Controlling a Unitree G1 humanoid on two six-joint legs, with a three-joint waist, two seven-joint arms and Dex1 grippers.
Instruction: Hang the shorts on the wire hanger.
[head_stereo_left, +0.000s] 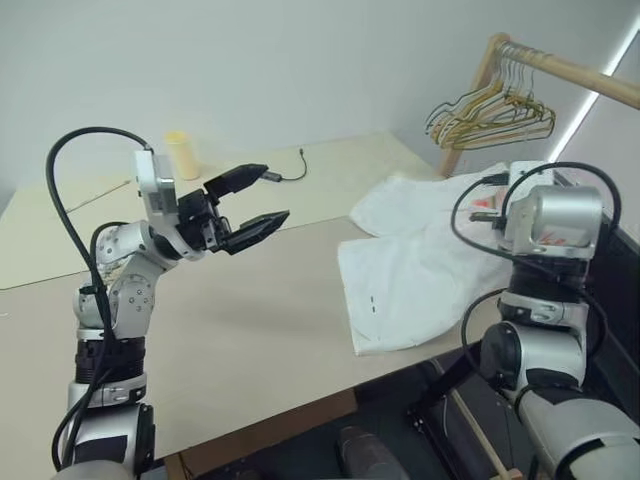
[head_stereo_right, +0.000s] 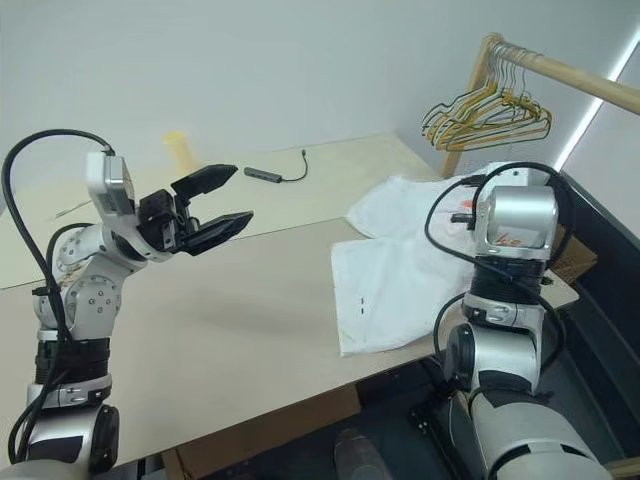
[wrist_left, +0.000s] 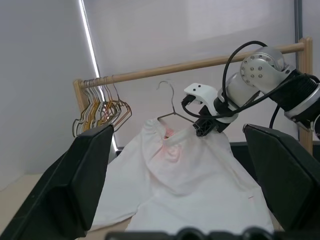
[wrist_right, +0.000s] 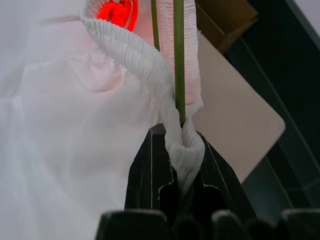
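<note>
One pinch carries everything here: the right tool (wrist_right: 172, 165) is clamped shut on a fold of the waistband of the shorts (head_stereo_left: 420, 270) together with the wire hanger (wrist_left: 172, 107), whose thin rod runs straight up from between its fingers in the right wrist view. That bite looks small, so a tug could let the elastic or the wire slip free. The left tool (head_stereo_left: 250, 205) hangs wide open and empty over the table (head_stereo_left: 260, 330), upper left of centre in the head views.

Most of the shorts lies spread on the table at centre right, one leg reaching the near edge; if lifted carelessly, I judge it could drag off that edge or pull the band off the wire. The rail (head_stereo_left: 560, 65) with its bunch of hangers (head_stereo_left: 490, 115) crowds the upper right corner, so a raised hook could snag there. Open room lies across the bare table at lower left.
</note>
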